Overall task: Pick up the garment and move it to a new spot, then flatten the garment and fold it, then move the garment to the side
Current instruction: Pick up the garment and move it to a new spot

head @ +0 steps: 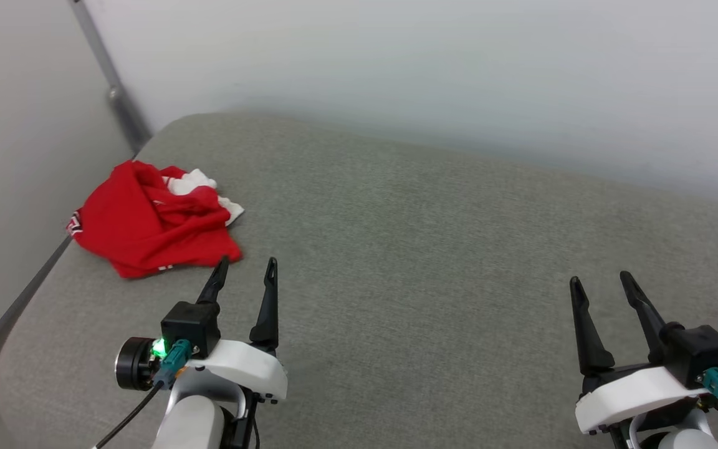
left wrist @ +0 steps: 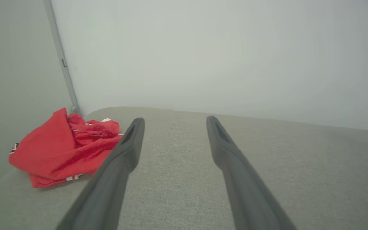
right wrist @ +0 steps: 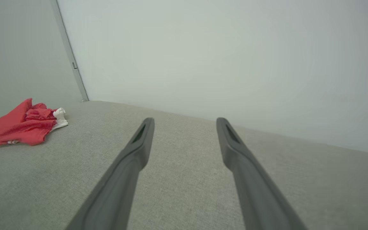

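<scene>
The garment [head: 150, 221] lies crumpled in a red heap with a bit of white sleeve showing, at the far left corner of the grey padded surface [head: 409, 249]. Striped trim peeks out at its left edge. In the left wrist view the garment [left wrist: 62, 147] sits left of my fingers; in the right wrist view the garment [right wrist: 26, 126] is far off to the left. My left gripper [head: 247, 265] hovers open just right of and nearer than the heap, holding nothing. My right gripper [head: 601, 279] is open at the lower right, far from the cloth.
Pale walls close in the surface at the back and on the left, meeting at a grey corner strip [head: 113, 87]. The surface's rounded left edge [head: 7, 349] drops off near the wall. Bare grey fabric stretches between the grippers.
</scene>
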